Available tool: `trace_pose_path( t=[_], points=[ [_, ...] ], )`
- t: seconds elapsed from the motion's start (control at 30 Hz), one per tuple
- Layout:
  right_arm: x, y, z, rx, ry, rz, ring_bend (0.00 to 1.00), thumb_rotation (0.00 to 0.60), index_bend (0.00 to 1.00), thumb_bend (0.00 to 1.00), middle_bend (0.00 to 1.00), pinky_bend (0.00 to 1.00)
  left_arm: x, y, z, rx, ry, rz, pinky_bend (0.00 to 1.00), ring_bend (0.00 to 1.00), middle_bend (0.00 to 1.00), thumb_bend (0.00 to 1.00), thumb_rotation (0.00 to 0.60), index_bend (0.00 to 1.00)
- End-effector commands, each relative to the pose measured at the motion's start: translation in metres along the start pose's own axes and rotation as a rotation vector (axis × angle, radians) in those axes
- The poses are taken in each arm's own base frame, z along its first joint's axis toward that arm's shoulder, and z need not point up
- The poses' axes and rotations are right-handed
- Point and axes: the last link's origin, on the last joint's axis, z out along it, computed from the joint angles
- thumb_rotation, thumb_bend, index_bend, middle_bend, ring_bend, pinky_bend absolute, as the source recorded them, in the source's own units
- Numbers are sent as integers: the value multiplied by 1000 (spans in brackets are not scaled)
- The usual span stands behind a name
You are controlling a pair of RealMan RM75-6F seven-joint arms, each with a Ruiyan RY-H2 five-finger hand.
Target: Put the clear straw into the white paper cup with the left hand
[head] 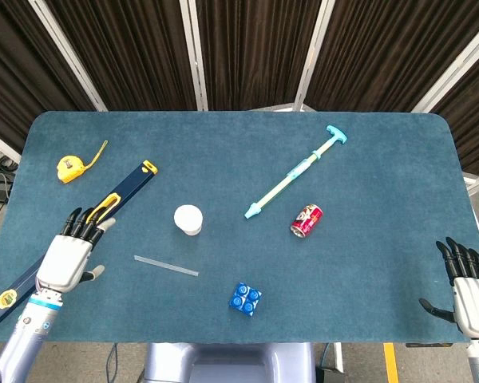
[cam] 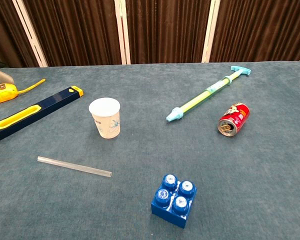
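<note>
The clear straw (head: pixel 166 266) lies flat on the blue tabletop (head: pixel 367 167), in front of the white paper cup (head: pixel 188 219) and a little apart from it. The cup stands upright with its mouth open, and nothing shows inside it. The left robot hand (head: pixel 66 259) is to the left of the straw, near but not touching it; its fingers are spread and it holds nothing. Its fingertips are close to the blue and yellow level (head: pixel 104 207). The right robot hand (head: pixel 469 295) is at the far right edge, also wide and empty. So the task looks only at its beginning: the straw is not yet grasped, and the reach, pick-up and drop into the cup are all left.
</note>
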Motion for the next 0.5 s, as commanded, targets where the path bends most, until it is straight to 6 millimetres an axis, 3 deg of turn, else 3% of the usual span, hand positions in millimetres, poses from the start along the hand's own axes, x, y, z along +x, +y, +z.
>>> trace_pose_path(
  t=[0.03,0.4,0.5],
  points=[
    [0,0,0,-1,1,-2,0,600,0,87,0,0,-3,6,1,-18,-18,-8,0,0,0,126,600,387],
    [0,0,0,-2,0,3,0,600,0,87,0,0,-30,37,17,-54,-188,-45,0,0,0,142,600,447],
    [0,0,0,-1,0,3,0,600,0,86,0,0,-38,45,27,-52,-219,-45,0,0,0,189,600,450]
  ],
)
